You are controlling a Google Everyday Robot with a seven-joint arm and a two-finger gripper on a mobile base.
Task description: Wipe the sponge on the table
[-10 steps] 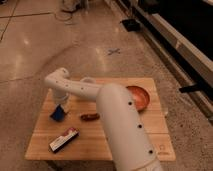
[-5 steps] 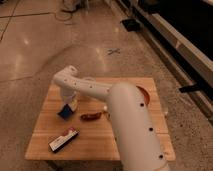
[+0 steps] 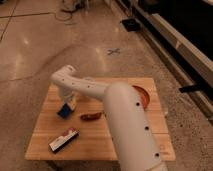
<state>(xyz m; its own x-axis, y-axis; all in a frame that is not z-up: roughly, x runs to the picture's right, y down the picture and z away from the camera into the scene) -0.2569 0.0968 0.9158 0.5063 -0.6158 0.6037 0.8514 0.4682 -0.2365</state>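
Nearest me, the box [image 3: 64,140]; beyond it my pincer [image 3: 66,105] is clamped on the sponge [image 3: 63,112], down at the surface [image 3: 45,146], left side. I judge wiping is in hand; how much is covered, I cannot tell

No legible txt or labels.

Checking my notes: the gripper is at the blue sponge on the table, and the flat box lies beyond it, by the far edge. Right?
Not quite. In the camera view the gripper is at the sponge, but the flat box lies by the near edge of the table.
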